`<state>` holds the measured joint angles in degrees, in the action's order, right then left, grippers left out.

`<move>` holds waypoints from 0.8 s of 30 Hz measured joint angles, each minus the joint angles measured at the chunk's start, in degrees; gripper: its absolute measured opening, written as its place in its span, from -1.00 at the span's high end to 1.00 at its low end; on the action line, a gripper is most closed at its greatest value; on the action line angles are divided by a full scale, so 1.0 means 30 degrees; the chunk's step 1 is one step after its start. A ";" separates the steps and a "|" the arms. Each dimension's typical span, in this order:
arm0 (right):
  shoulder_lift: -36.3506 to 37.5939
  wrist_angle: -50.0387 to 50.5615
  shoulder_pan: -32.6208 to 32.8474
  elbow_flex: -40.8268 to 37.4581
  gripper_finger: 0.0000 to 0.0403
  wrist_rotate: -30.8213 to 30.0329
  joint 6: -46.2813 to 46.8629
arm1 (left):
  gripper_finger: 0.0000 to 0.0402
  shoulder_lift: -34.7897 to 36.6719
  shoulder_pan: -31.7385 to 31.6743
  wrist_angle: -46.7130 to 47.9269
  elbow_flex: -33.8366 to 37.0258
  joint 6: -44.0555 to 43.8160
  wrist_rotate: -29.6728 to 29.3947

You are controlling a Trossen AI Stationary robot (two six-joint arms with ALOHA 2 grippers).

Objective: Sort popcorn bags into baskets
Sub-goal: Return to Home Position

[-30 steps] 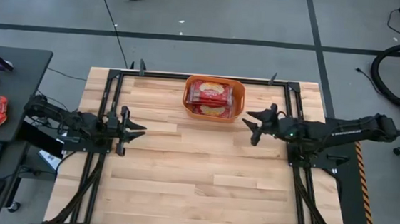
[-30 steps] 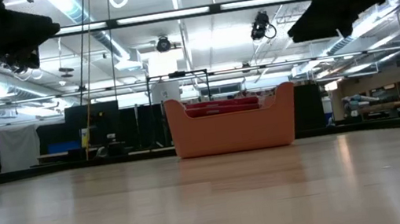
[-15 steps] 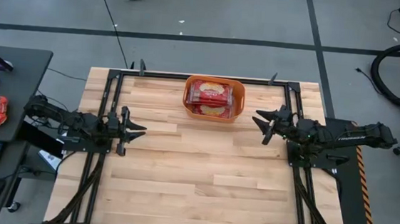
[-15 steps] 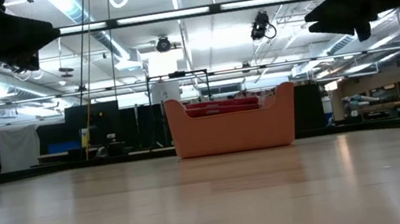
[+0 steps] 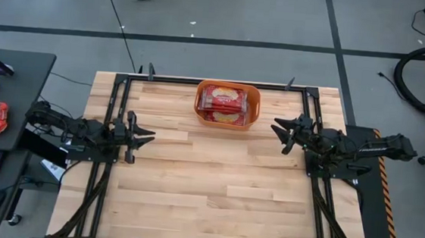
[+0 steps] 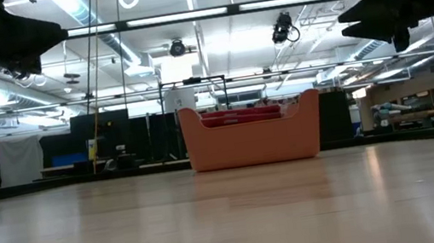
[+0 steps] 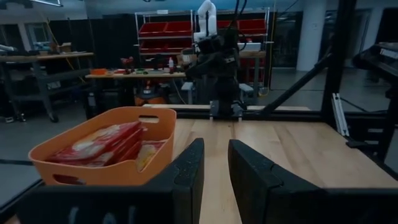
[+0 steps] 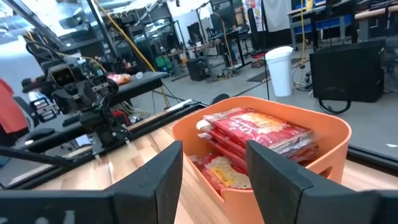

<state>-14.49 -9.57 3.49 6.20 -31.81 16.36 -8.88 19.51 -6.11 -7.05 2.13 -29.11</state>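
All the red popcorn bags (image 5: 224,102) in view are stacked inside the orange tub (image 5: 254,107), which sits at 12 o'clock on the wooden table (image 5: 207,191). The left gripper (image 5: 146,137) hovers at 9 o'clock, its fingers a little apart and holding nothing. The right gripper (image 5: 279,134) hangs at about 2 o'clock near the tub, partly open and also empty.
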 joint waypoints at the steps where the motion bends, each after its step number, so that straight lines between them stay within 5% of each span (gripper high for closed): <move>1: 0.0107 -0.0209 0.0000 -0.0186 0.11 0.0000 0.0047 | 0.61 0.0000 0.0000 0.0000 0.0000 -0.0068 0.0099; 14: 0.1032 -0.4407 -0.0073 -0.1894 0.11 -0.0841 -0.2207 | 0.61 0.0004 0.0000 0.0119 0.0000 -0.0649 0.0316; 24: 0.1023 -0.4649 -0.0073 -0.1890 0.11 -0.2448 -0.2614 | 0.61 -0.0036 0.0007 0.1474 -0.0007 -0.0385 0.0788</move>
<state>-11.42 -23.52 3.27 0.54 -39.16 8.51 -8.99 19.53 -1.69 -7.07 0.97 -26.74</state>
